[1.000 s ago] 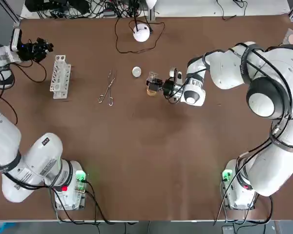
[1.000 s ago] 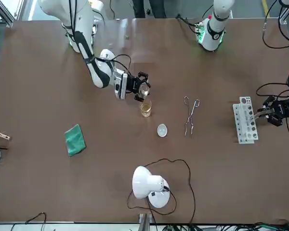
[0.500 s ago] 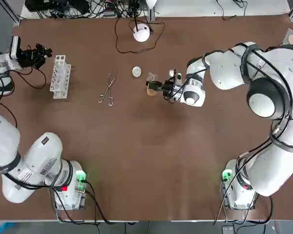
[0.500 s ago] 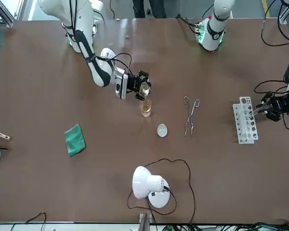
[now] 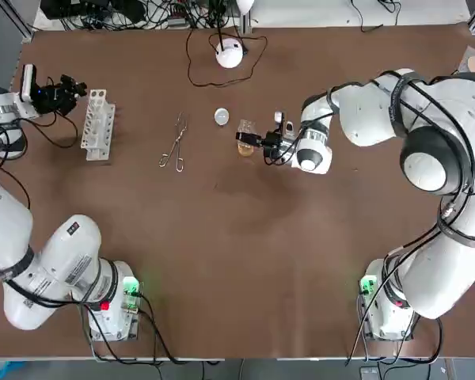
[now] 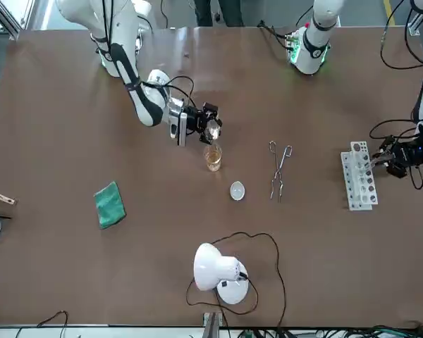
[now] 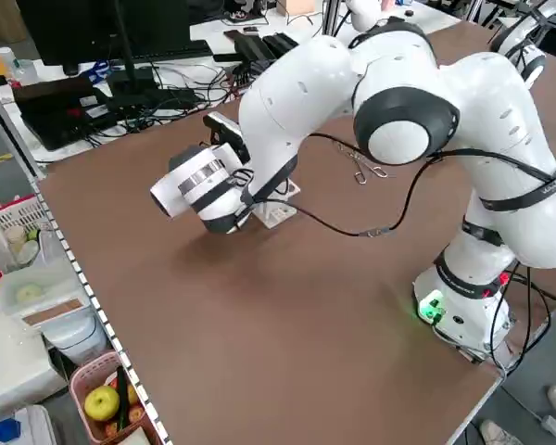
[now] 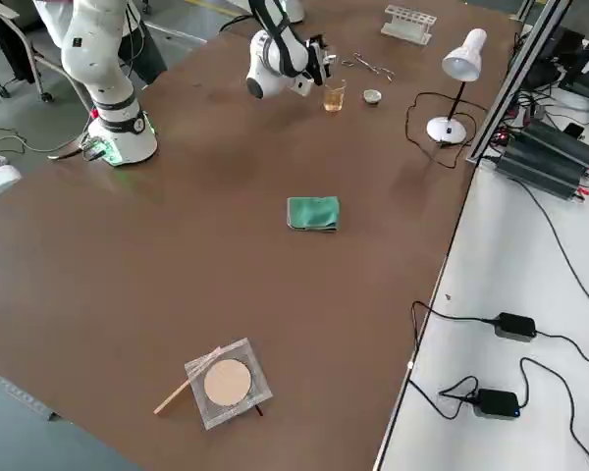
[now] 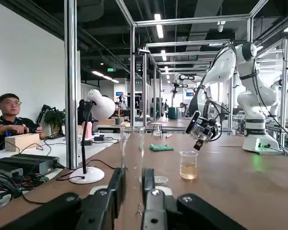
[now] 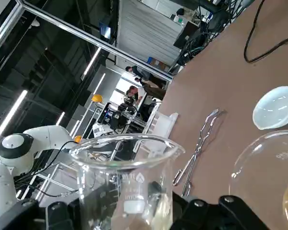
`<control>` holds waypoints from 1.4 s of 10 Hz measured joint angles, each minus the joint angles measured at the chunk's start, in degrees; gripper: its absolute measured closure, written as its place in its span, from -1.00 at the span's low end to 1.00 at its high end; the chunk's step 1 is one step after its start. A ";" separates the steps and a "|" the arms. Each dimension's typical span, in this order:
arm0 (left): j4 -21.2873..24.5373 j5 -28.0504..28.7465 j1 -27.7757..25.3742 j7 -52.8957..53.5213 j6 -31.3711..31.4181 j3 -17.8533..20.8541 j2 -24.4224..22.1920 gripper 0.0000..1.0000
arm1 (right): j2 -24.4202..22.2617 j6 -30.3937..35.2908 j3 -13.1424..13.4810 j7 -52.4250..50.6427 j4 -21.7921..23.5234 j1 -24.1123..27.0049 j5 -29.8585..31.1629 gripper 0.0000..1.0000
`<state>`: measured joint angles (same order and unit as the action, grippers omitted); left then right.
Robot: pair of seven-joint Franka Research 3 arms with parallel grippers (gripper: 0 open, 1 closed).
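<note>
Pinched in right gripper (image 6: 210, 128): 1 small beaker (image 10: 127, 177), tipped, seemingly just above amber beaker (image 6: 213, 158). Well apart, clamped in left gripper (image 5: 73, 86): tube (image 9: 133, 153).

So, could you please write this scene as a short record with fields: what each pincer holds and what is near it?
Right pincer: shut on a clear glass beaker, held in the air
Close under it: beaker of amber liquid, standing upright
Left pincer: shut on a glass tube, beside the test tube rack
Between them: metal tongs, small white dish
Elsewhere: desk lamp, green cloth
</note>
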<state>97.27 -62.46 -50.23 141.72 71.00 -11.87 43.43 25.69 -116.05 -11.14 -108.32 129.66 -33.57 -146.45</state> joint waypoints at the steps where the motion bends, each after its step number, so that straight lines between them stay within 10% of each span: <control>1: -0.21 0.01 -0.07 0.01 0.00 0.01 0.35 0.58 | 0.00 0.01 -0.02 0.86 -0.02 0.00 -0.02 0.22; 14: -4.80 2.58 -0.70 1.02 0.74 -0.07 7.91 0.58 | -0.32 -0.99 -0.15 15.25 -0.58 0.00 -0.53 0.22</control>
<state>92.46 -59.88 -50.94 142.75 71.74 -11.94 51.34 25.37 -117.03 -11.29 -93.06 129.08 -33.57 -146.99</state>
